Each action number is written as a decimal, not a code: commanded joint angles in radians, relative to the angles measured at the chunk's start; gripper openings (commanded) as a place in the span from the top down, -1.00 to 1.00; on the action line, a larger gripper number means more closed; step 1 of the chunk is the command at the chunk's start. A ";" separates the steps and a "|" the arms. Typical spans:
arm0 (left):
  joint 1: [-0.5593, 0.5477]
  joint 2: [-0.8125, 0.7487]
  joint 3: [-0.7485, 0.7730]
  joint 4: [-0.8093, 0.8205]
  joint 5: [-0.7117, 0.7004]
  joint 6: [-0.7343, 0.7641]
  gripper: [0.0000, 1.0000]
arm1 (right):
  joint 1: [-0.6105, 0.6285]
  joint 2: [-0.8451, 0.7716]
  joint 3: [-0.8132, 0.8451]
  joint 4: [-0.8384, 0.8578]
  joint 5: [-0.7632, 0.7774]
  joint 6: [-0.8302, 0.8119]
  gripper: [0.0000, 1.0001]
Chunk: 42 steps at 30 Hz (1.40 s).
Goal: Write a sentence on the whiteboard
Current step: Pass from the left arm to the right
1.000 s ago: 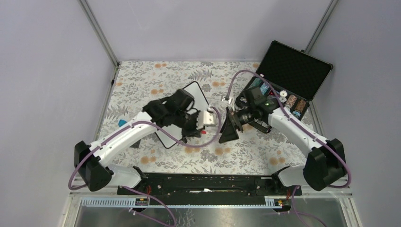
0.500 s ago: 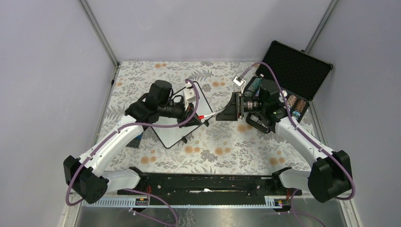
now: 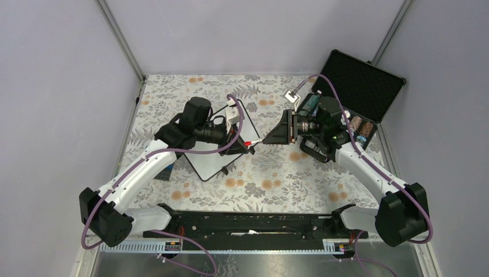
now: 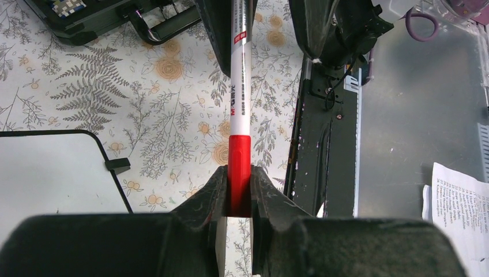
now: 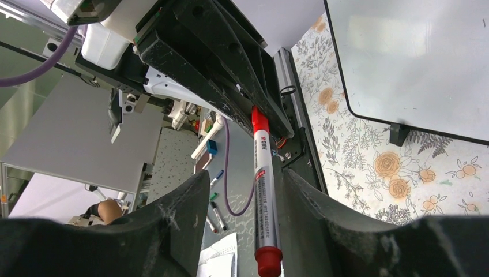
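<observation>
The whiteboard [image 3: 209, 163] lies flat on the floral cloth under my left arm; its surface [image 5: 415, 57] shows blank white, with a corner [image 4: 52, 173] in the left wrist view. The sentence is not in view. My left gripper [image 3: 245, 144] [image 4: 239, 173] is shut on the red cap end of a white-barrelled red marker [image 3: 258, 140] [image 4: 240, 86], held level above the cloth and pointing right. My right gripper [image 3: 268, 140] [image 5: 245, 179] faces it, open, its jaws on either side of the marker [image 5: 262, 190] barrel with a gap on each side.
A black hinged case [image 3: 352, 92] stands open at the back right, with small items in its tray behind my right arm. Its handle side [image 4: 86, 17] lies near the marker's far end. A small blue object [image 3: 149, 150] sits on the cloth's left edge.
Both arms swung up and turned toward each other, bringing the marker level between them. The right jaws have narrowed around the barrel; the left grip has not changed.
</observation>
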 commanded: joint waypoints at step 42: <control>-0.013 0.013 0.030 -0.048 0.016 0.063 0.15 | 0.087 -0.013 0.134 -0.440 0.087 -0.401 1.00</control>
